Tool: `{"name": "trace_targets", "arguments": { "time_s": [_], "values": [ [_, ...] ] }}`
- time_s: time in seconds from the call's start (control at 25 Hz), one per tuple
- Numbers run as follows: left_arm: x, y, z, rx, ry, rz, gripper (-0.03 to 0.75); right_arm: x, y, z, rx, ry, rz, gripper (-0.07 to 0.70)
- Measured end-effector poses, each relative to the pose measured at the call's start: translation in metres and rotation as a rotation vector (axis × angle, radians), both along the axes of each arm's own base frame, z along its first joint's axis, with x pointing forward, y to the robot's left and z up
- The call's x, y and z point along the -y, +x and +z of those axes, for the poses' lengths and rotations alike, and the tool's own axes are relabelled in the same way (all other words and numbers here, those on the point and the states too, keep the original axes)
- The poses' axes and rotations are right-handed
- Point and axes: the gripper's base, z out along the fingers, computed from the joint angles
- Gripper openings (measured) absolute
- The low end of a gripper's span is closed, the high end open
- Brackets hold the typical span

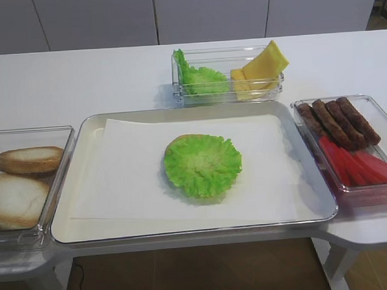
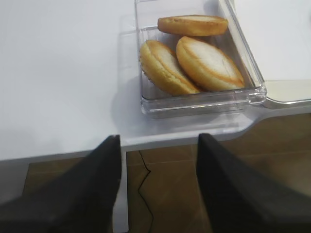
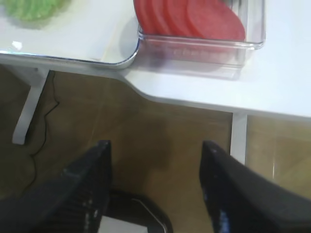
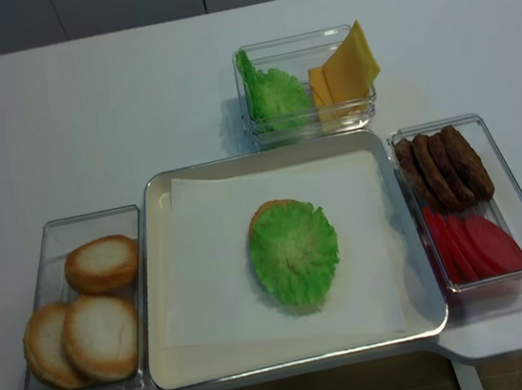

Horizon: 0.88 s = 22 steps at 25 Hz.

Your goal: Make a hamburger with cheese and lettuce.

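A: Tray (image 1: 85, 133) is sitting centre; lettuce (image 1: 202, 165) is lying on the hamburger (image 4: 265, 211), only a sliver of rim showing at its far-left edge.
B: Cheese (image 1: 267, 63)?
A: Sitting in the far box (image 1: 179, 88), slices leaning upright, not yet on the stack.
B: Grippers?
A: Left gripper (image 2: 158, 182) and right gripper (image 3: 154, 184) are both hanging off the near table edge, jaws spread, empty.
B: Risk?
A: Likely pinching several thin slices together, or nudging the lettuce off-centre while placing.
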Motion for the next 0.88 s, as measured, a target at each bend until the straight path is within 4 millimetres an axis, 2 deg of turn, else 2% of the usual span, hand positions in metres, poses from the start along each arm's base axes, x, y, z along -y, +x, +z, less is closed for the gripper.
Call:
{"name": "trace_targets", "arguments": {
  "time_s": [0.16, 0.36, 0.64, 0.88],
  "values": [
    [0.000, 0.000, 0.000, 0.000, 0.000, 0.000, 0.373, 0.003, -0.023, 0.000, 0.118, -0.004, -0.002, 0.445],
    [0.000, 0.000, 0.000, 0.000, 0.000, 0.000, 0.373, 0.008, -0.041, -0.002, 0.217, -0.025, -0.014, 0.445],
    [0.000, 0.000, 0.000, 0.000, 0.000, 0.000, 0.373, 0.013, -0.046, -0.004, 0.263, -0.072, -0.045, 0.445],
    [0.000, 0.000, 0.000, 0.000, 0.000, 0.000, 0.372, 0.013, -0.037, -0.009, 0.304, -0.063, -0.055, 0.445]
  ]
}}
